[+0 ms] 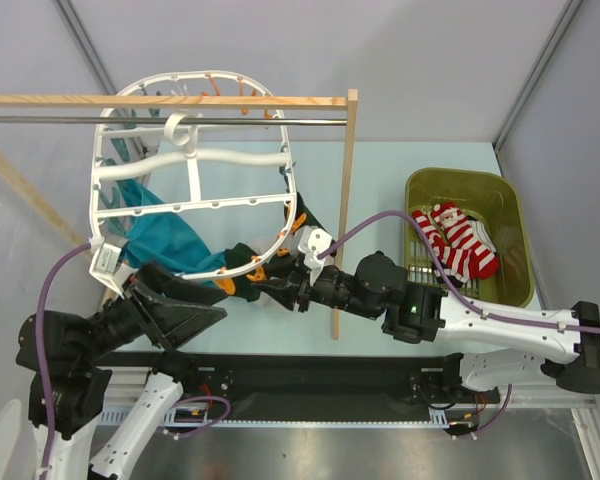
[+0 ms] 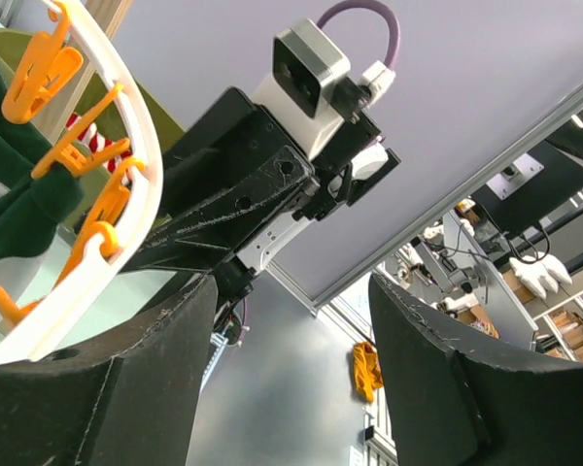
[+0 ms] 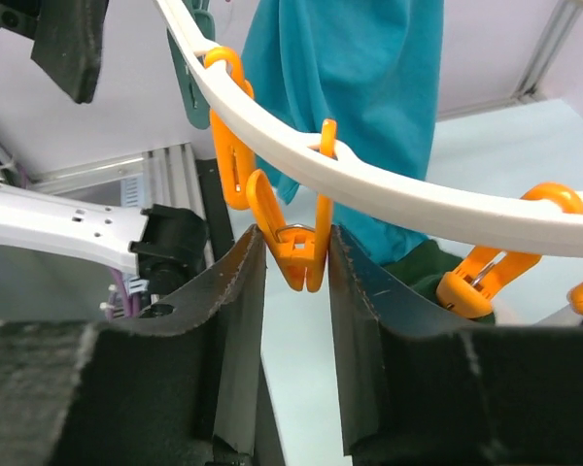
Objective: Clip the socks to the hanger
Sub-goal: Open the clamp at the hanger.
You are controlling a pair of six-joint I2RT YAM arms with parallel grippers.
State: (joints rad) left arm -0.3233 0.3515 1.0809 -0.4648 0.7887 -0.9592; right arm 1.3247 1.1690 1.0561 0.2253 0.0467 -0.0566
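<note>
While the socks [image 1: 465, 245], striped red and white, are heaped in the olive bin [image 1: 470, 176] at the right of the table [image 1: 380, 175], the hanger [image 1: 195, 205] is hung well apart from them at the left. It is hooked over the metal rod [image 1: 60, 119] of the wooden rack [image 1: 348, 180]. The white oval frame is tilted, with its lower rim brought toward the arms and a row of orange clips carried along that rim.

One orange clip [image 3: 299, 262] is bracketed by the right gripper [image 3: 296, 241]. The jaws are drawn narrow, a pad is seen against each side of the clip, and nothing else is caught between them.

The left gripper [image 2: 291, 291] is held just below the same rim, to the left of the right one. Its fingers [image 2: 107, 388] are spread wide and nothing is gripped. Through the gap between them the right arm's wrist camera is seen, and the rim with its clips is passed just beside the left finger.

A teal cloth [image 1: 165, 235] is draped from the frame under the crossbars. A dark green garment [image 1: 242, 262] is bunched at the lower rim, between the two grippers. Whether either piece is clipped or merely hanging there cannot be told.
</note>
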